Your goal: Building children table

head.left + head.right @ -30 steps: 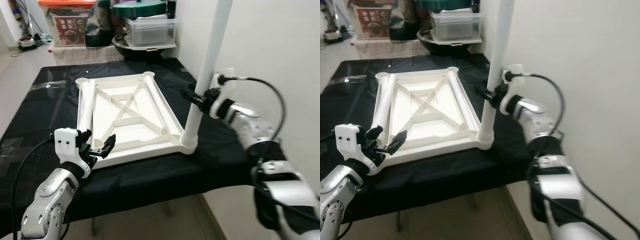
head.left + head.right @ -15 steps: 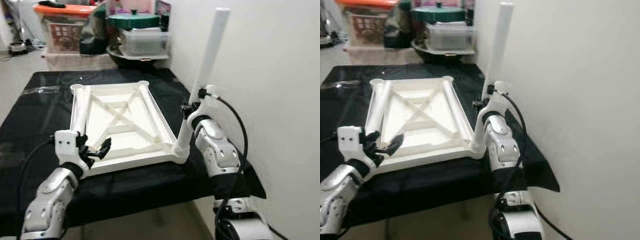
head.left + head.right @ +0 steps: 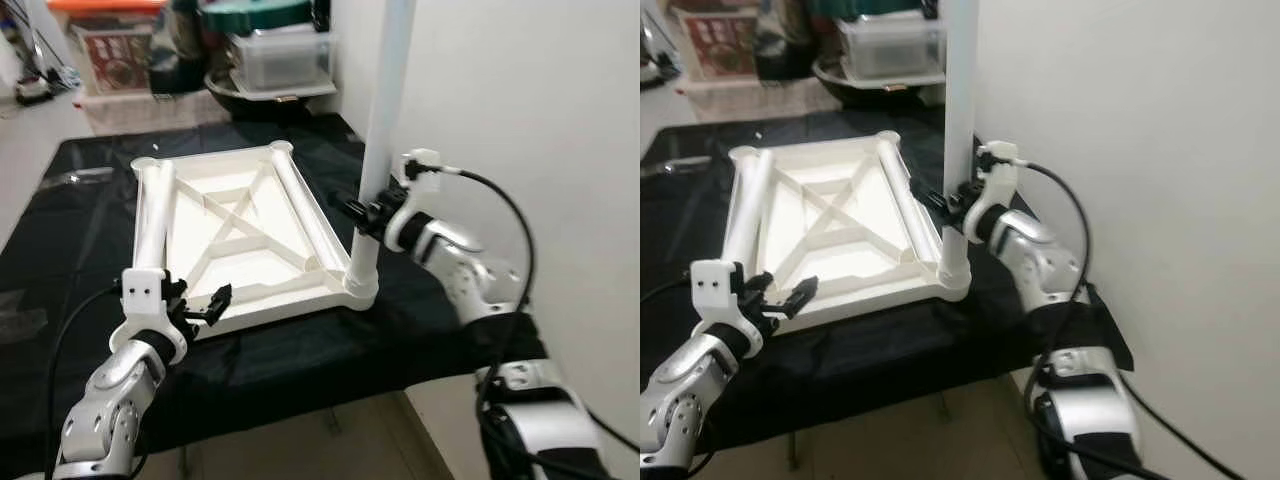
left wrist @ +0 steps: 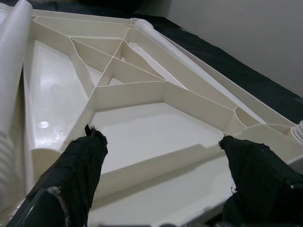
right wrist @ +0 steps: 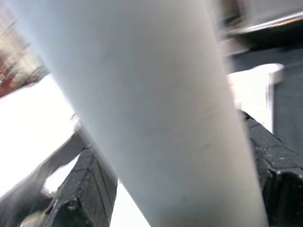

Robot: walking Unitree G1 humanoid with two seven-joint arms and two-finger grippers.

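Note:
A white children's table top (image 3: 240, 235) lies upside down on the black-covered table (image 3: 80, 260). One white leg (image 3: 380, 130) stands upright in its near right corner socket (image 3: 360, 290). My right gripper (image 3: 366, 214) is shut on this leg partway up; in the right wrist view the leg (image 5: 156, 109) sits between both black fingers (image 5: 90, 189). My left gripper (image 3: 203, 301) is open at the top's near left edge, its fingers (image 4: 80, 165) spread over the ribbed underside (image 4: 156, 123). Two more white legs lie along the left (image 3: 152, 225) and right (image 3: 305, 210) sides.
A white wall (image 3: 520, 120) rises close on the right, just behind the right arm. Storage boxes (image 3: 285, 55), a dark bowl and a red-lidded crate (image 3: 110, 50) stand beyond the table's far end. The table's front edge (image 3: 300, 395) is near me.
The camera has shifted. My right elbow has swung back out to the right while the gripper keeps its hold on the upright leg. The left gripper stays open at the near edge.

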